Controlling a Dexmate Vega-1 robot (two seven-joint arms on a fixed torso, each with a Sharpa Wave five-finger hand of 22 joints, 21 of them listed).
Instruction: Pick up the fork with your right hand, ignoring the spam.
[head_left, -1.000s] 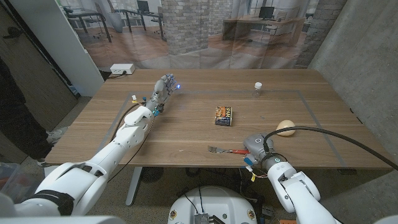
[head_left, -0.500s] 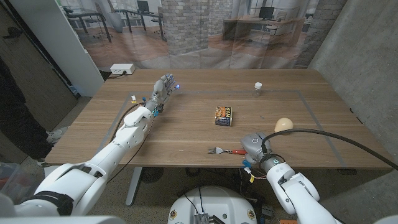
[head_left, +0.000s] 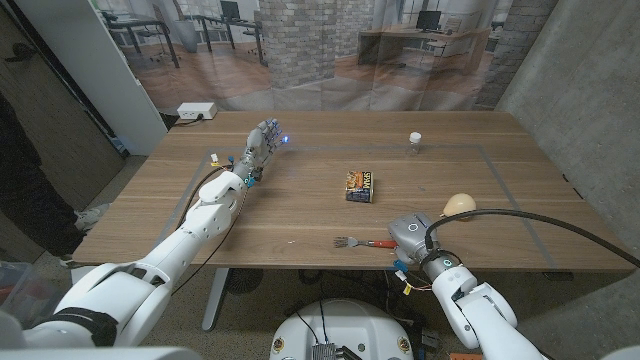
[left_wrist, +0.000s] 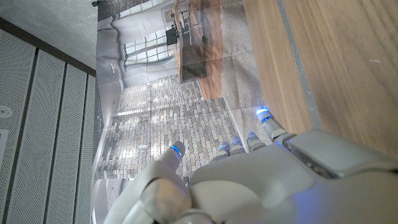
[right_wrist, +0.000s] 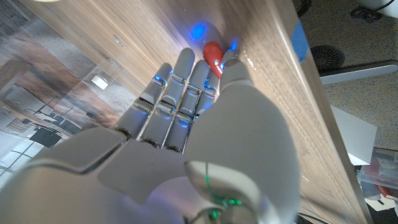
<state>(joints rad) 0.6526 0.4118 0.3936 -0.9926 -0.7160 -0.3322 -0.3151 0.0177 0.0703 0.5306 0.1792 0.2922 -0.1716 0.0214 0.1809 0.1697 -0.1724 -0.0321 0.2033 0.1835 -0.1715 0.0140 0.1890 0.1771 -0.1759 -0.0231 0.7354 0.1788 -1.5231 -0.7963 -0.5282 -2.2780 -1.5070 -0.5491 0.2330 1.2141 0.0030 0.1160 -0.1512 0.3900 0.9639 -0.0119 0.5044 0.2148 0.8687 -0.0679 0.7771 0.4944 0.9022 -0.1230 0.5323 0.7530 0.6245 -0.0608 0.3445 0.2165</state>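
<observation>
fork (head_left: 360, 242) left of right hand (head_left: 408, 233), spam (head_left: 361, 185) behind

fork (head_left: 361, 242) | red handle, metal tines | lying flat near table's front edge | spam (head_left: 361, 185) tin farther back

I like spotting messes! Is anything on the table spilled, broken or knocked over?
No, nothing stands out. The fork lies flat near the front edge by the right robot hand, the spam can sits mid-table, and the small bottle at the back stands upright.
</observation>
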